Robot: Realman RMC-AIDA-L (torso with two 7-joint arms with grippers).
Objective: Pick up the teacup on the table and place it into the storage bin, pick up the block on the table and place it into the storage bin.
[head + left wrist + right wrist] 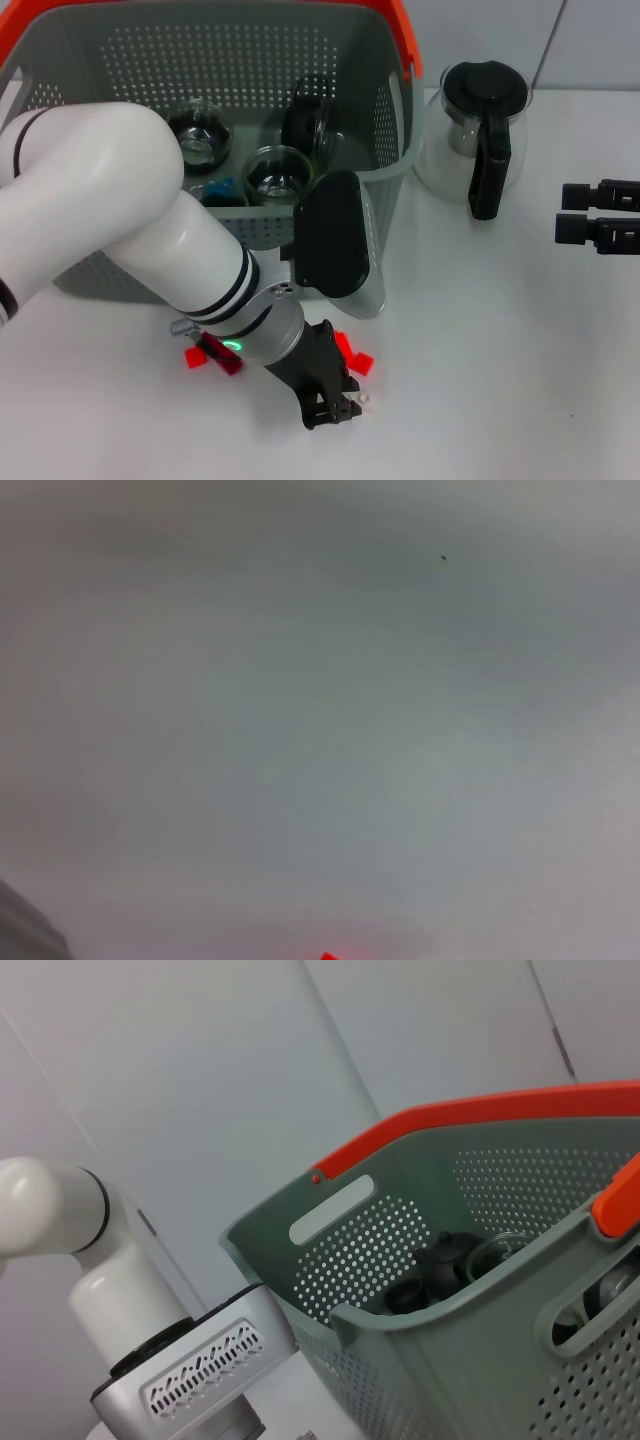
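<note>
So the left gripper (335,400) is down on the table (500,350) in front of the storage bin (390,160), right by the red block (352,354). Can't tell if it's open or closed, since the arm blocks most of it. Glass teacups (278,172) sit inside the bin. A glass pot (480,130) stands just beside the bin, and the right gripper (570,212) is parked past it, fingers wide open and empty.

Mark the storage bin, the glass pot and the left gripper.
storage bin (395,175), head view, on its grey perforated side wall.
glass pot (487,160), head view, on its black handle.
left gripper (335,408), head view, between its fingertips.
</note>
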